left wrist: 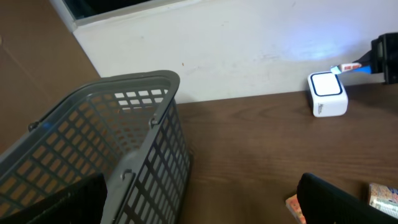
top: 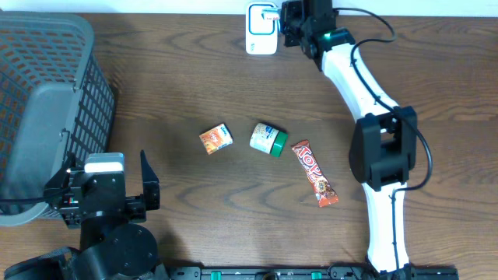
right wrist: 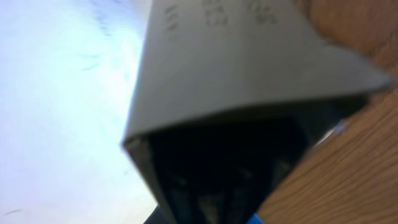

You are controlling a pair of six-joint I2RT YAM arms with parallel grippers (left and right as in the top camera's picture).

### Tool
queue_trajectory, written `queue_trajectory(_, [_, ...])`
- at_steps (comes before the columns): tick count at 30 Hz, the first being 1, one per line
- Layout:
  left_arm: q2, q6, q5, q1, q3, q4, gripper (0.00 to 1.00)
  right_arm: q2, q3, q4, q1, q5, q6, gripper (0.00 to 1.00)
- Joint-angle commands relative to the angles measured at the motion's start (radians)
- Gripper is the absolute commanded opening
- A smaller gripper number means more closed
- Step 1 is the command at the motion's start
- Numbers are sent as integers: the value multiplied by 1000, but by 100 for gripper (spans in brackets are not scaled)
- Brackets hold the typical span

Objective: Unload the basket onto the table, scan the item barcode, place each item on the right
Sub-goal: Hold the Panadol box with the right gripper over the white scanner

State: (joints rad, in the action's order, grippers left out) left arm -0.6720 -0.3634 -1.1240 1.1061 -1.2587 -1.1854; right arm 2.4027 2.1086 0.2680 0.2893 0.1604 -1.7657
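The right wrist view is filled by a blurred grey flat item (right wrist: 249, 56). Its rows of print cannot be read, and what lies beneath it is lost in shadow. The basket (top: 47, 101) at the bench's left edge is cut off by the overhead picture's left side. In the left wrist view an orange packet (left wrist: 292, 205) and a small jar (left wrist: 382, 196) are cropped at the lower right, partly behind the left fingers (left wrist: 336, 202).

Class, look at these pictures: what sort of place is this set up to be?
Probably a mock shop checkout: a grey shopping basket, a white barcode scanner, and packaged snacks on a wooden table.
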Motion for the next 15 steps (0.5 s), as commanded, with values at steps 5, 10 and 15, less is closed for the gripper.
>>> queue_trajectory(5, [3, -9, -2, -3, -2, -3, 98, 67, 14, -8, 8, 33, 59, 2])
queue_trajectory(10, [3, -8, -2, -3, -2, -3, 98, 35, 80, 15, -9, 123, 238, 2])
queue_trajectory(15, [3, -9, -2, -3, -2, -3, 98, -62, 154, 297, -27, 103, 410, 2])
